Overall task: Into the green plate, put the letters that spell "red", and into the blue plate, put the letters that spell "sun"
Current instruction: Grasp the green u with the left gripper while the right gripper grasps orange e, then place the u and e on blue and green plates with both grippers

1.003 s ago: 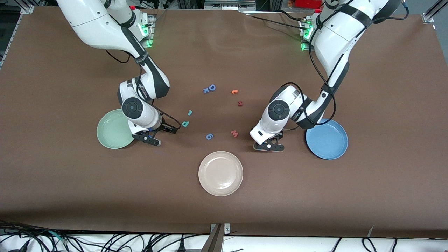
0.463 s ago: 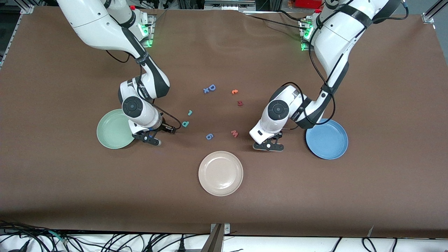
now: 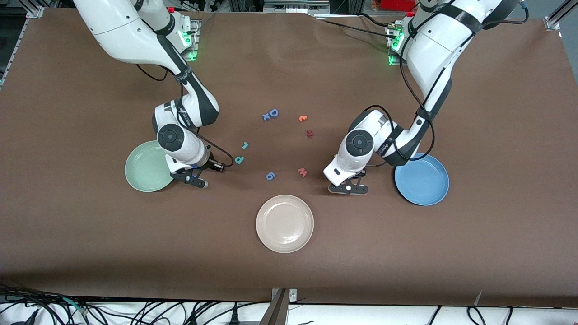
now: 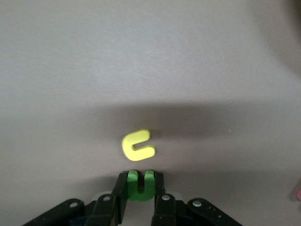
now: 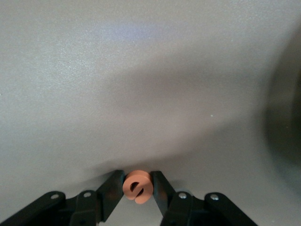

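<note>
My left gripper [image 4: 140,181] is down at the table, shut on the green "n" [image 4: 139,187], with the yellow "u" [image 4: 138,145] lying just past its fingertips. In the front view this left gripper [image 3: 347,188] stands beside the blue plate [image 3: 424,180]. My right gripper [image 5: 137,182] is low too, its fingers pressed on both sides of the orange "e" [image 5: 137,187]. Seen from the front, the right gripper [image 3: 195,179] is at the rim of the green plate [image 3: 140,174]. The teal "r" [image 3: 244,145] and teal "d" [image 3: 239,160] lie between the arms. Both held letters are hidden in the front view.
A beige-white plate [image 3: 284,223] sits nearer to the front camera, midway between the arms. Loose letters lie in the middle: a blue "D" [image 3: 272,113], an orange curly letter [image 3: 302,118], a dark red letter [image 3: 309,133], a pink "m" [image 3: 302,172] and a blue "6" [image 3: 270,176].
Both grippers have drawn their fingers together onto the letters beneath them. The arms have barely moved, and the loose letters and plates lie as before.
</note>
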Robot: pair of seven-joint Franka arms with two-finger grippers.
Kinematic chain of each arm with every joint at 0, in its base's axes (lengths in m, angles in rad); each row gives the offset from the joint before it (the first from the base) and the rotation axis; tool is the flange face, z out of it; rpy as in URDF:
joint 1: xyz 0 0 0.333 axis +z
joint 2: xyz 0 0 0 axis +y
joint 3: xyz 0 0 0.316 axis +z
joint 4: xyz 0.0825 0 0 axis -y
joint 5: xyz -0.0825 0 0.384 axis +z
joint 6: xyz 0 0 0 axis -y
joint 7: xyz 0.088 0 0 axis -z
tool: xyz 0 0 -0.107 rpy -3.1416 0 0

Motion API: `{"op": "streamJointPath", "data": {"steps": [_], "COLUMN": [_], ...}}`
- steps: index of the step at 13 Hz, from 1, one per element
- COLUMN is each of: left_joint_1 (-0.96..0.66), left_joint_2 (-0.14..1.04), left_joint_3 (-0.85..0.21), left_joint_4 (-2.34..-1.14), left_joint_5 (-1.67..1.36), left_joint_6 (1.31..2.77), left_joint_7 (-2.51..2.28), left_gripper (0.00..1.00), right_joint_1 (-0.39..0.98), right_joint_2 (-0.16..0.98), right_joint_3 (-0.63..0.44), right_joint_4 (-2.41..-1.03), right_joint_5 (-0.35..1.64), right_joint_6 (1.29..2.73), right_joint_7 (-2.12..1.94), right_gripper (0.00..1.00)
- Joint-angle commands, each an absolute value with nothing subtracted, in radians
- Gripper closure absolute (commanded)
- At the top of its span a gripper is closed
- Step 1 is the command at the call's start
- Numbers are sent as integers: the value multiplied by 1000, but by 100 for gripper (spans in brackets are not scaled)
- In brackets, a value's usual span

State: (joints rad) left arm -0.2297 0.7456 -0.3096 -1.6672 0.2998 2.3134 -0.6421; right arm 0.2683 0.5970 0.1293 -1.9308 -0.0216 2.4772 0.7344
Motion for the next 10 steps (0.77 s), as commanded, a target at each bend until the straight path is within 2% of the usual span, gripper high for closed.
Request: {"op": "streamJointPath", "data": {"steps": [1, 3, 5, 6, 10], "left_joint_1": [-204, -174, -121, -86, 30], "left_joint_2": [649, 621, 600, 598, 600], "left_joint_3": [-310, -308, -308, -307, -307], "left_joint_4": [-1669, -1660, -1660, -1660, -1674], "left_joint_5": [259, 242, 242, 244, 244], "left_joint_6": [2183, 2091, 2013, 1967, 1947], "left_joint_7": [-611, -499, -422, -393, -188], "left_gripper": [99, 99, 97, 93, 94], "right_joint_1": [264, 259, 255, 253, 242], "right_joint_2": [607, 586, 552, 539, 479], "right_joint_3": [129, 127, 120, 115, 46], "right_joint_4": [-1944, -1942, -1925, -1913, -1894], "right_joint_5": [-37, -37, -37, -37, -31], "right_joint_6": [2493, 2482, 2403, 2354, 2223], "right_joint_7": [736, 718, 712, 704, 563], "right_gripper": [87, 87, 87, 87, 87]}}
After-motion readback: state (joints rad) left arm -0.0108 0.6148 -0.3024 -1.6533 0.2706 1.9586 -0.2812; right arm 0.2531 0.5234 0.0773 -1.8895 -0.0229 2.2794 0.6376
